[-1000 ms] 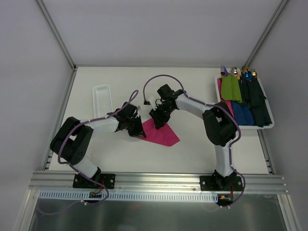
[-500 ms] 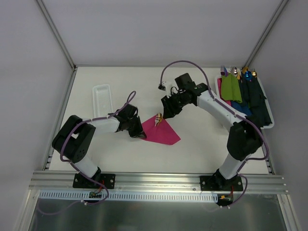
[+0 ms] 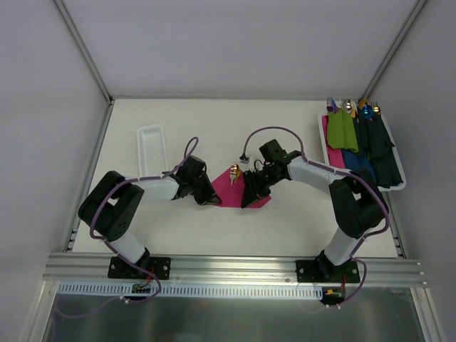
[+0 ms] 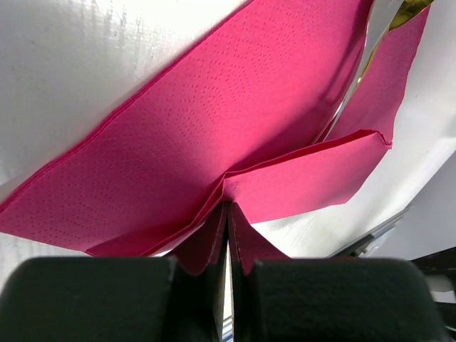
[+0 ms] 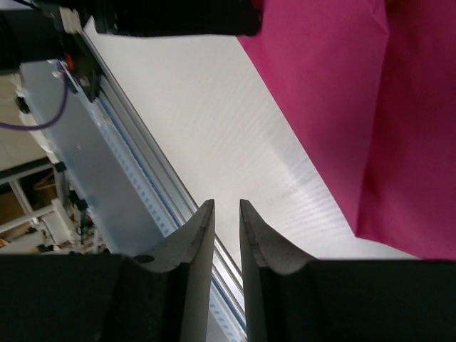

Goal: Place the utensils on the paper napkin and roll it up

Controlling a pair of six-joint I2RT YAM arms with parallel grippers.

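Note:
The magenta paper napkin (image 3: 226,189) lies at the table's middle, partly folded, with a flap raised over it. The gold utensils (image 3: 234,172) rest on its far corner; in the left wrist view their gold tip (image 4: 407,7) shows past the napkin (image 4: 214,121). My left gripper (image 3: 209,196) is shut on the napkin's left corner, the paper pinched between its jaws (image 4: 228,210). My right gripper (image 3: 249,196) hovers above the napkin's right side. Its jaws (image 5: 224,206) stand nearly together with a thin gap and nothing between them, beside the napkin's edge (image 5: 356,92).
An empty narrow white tray (image 3: 150,146) lies at the far left. A white tray (image 3: 370,187) at the right holds green rolls (image 3: 342,128), blue rolls and coloured utensils (image 3: 353,108). An aluminium rail (image 3: 235,267) runs along the near edge.
My right gripper let go of the gold utensils on the napkin, swung up and right, then came back above the napkin's right side. The napkin has folded narrower. My left gripper kept its hold.

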